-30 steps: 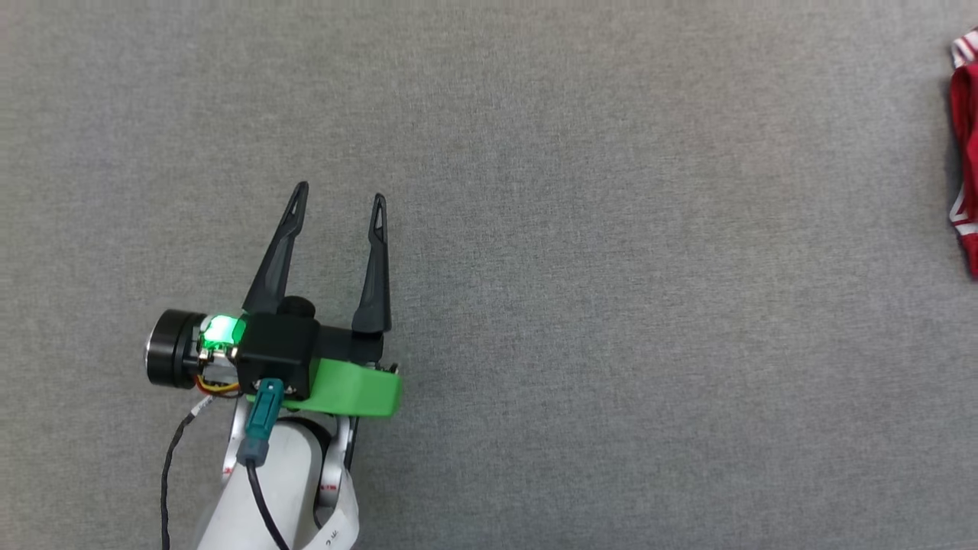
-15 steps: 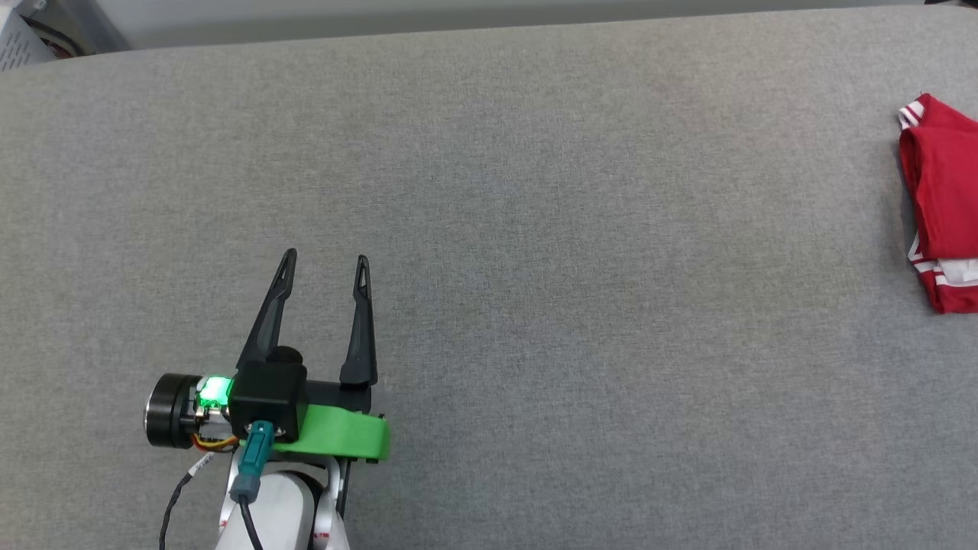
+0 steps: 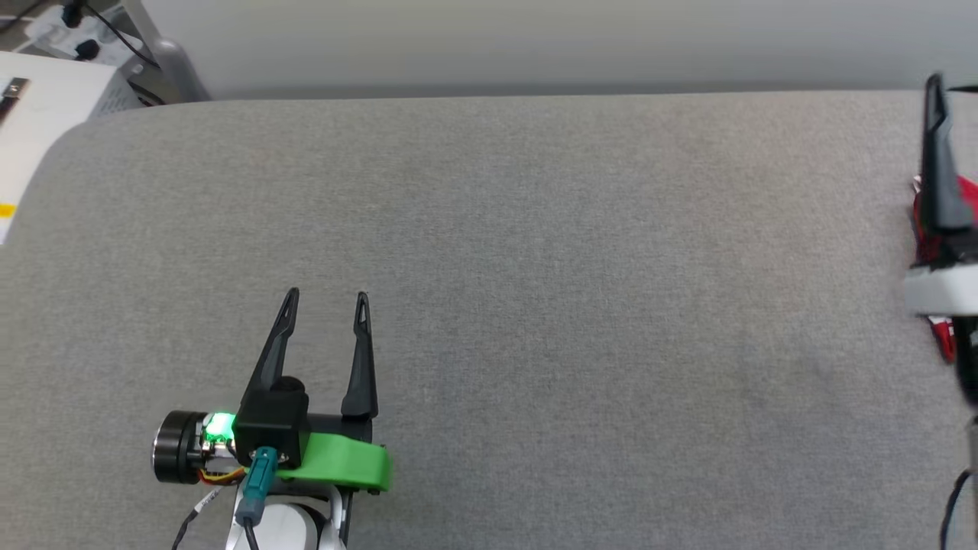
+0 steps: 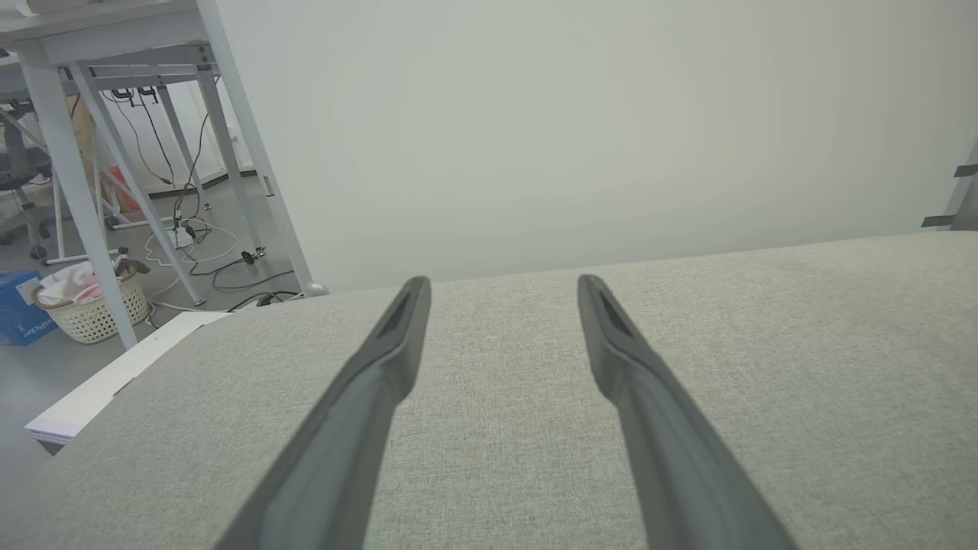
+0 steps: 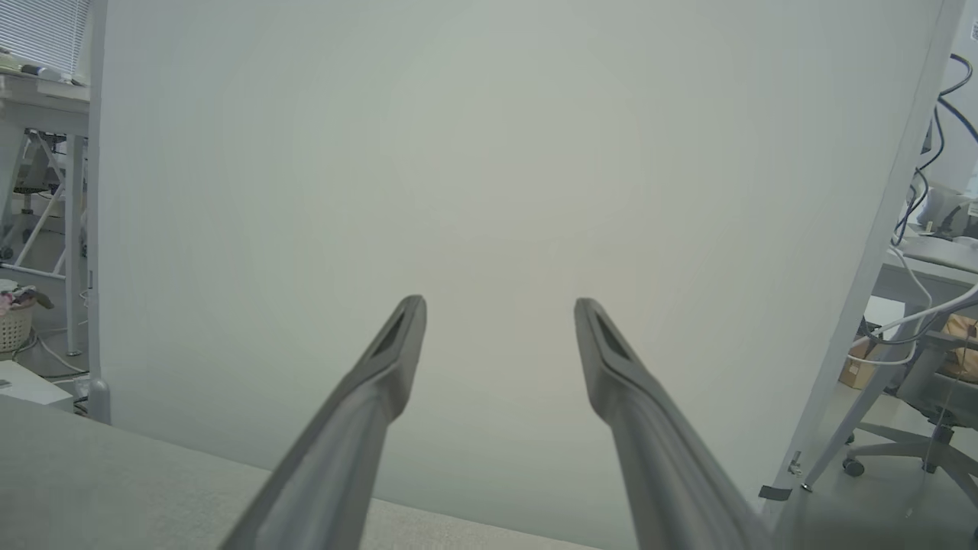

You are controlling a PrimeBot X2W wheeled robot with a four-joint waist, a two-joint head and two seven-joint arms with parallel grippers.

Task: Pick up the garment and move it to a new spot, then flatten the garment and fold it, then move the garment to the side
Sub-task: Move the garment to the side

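The head camera has tilted up. The far edge of the grey surface [image 3: 535,267] now crosses the upper part of the frame, with a pale wall [image 3: 535,46] above it and a white box-like case with cables [image 3: 46,99] in the upper left corner. With that shift the left gripper [image 3: 327,293] sits lower in the frame. At the right edge, a dark finger [image 3: 938,168] of the right gripper [image 5: 499,305] and its pale body have come in, covering most of the garment [image 3: 966,191], which was in plain sight there before.
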